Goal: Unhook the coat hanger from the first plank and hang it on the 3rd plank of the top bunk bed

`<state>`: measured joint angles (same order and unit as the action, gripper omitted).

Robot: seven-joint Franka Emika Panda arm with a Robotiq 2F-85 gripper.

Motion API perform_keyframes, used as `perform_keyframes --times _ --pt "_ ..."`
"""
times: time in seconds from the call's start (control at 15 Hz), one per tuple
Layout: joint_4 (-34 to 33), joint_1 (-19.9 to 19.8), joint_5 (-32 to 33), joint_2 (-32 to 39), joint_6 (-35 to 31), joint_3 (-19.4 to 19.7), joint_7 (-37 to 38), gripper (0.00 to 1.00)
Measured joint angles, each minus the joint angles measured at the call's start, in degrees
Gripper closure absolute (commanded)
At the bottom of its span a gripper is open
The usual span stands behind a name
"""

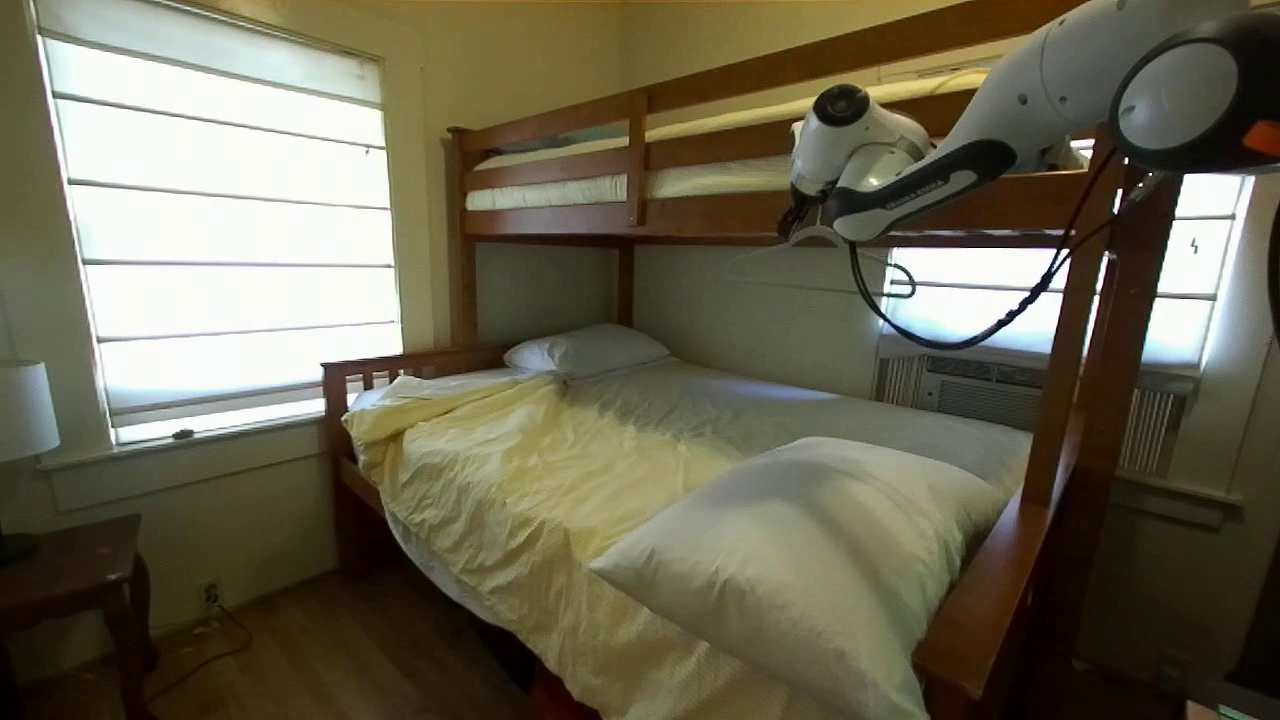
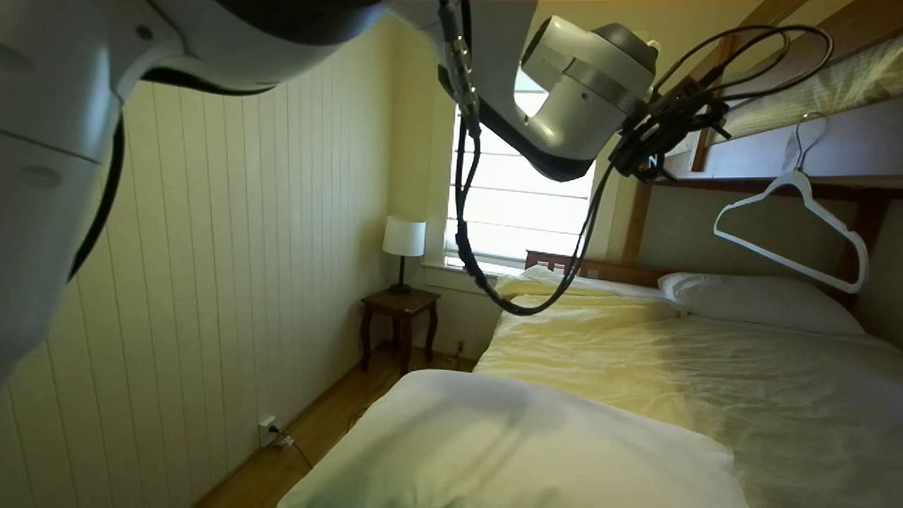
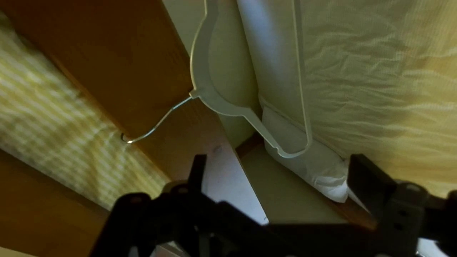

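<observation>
The white coat hanger [image 2: 797, 182] hangs by its metal hook over the top edge of the lowest plank [image 2: 864, 144] of the top bunk bed [image 1: 560, 222]. It shows faintly in an exterior view [image 1: 815, 236], partly behind the arm. In the wrist view the hanger [image 3: 206, 95] lies across the upper middle, its hook at the plank's edge beside the striped mattress [image 3: 75, 121]. My gripper [image 3: 276, 159] is open and empty, its fingers apart below the hanger in the picture. In one exterior view the gripper [image 1: 790, 215] [image 2: 693, 152] is beside the lowest plank, apart from the hanger.
Another plank [image 3: 43, 210] runs above the mattress gap. Black cables [image 2: 522, 307] loop below the arm. The lower bed holds yellow bedding [image 1: 520, 450] and pillows [image 1: 800, 560]. A wooden post [image 1: 1085, 350] stands near the arm. A lamp [image 2: 403, 236] stands on a side table.
</observation>
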<state>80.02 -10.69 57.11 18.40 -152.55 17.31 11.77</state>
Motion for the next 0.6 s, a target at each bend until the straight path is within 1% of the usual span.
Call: perform_keyframes --times 0.33,0.6 --pt "-1.68 -0.10 -4.31 0.52 -5.37 -2.05 0.47 0.00" --pt "-4.43 -0.09 -4.58 1.67 -6.43 -2.73 0.26 0.00"
